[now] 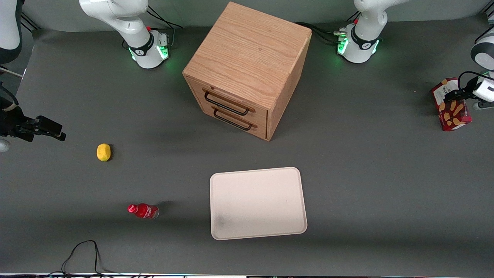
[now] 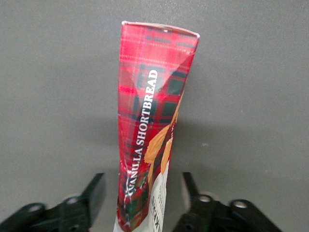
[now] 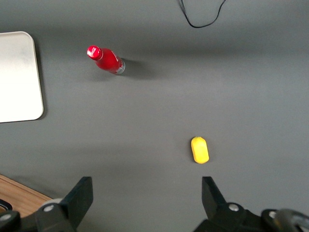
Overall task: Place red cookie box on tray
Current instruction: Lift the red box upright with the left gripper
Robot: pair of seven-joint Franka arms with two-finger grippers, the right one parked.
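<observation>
Grasping comes first: gripper (image 2: 140,203) straddles the red cookie box (image 2: 152,121) with fingers spread, unclosed, well apart from the tray (image 1: 257,202); next, clamp, then lift.

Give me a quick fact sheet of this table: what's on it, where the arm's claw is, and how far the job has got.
gripper: open, fingers either side of the red cookie box, at the working arm's end of the table
red cookie box: standing on edge on the table, not yet lifted
tray: bare, nearer the front camera than the wooden drawer cabinet
lemon: toward the parked arm's end
red bottle: standing upright, nearer the camera than the lemon
progress: box not on tray
</observation>
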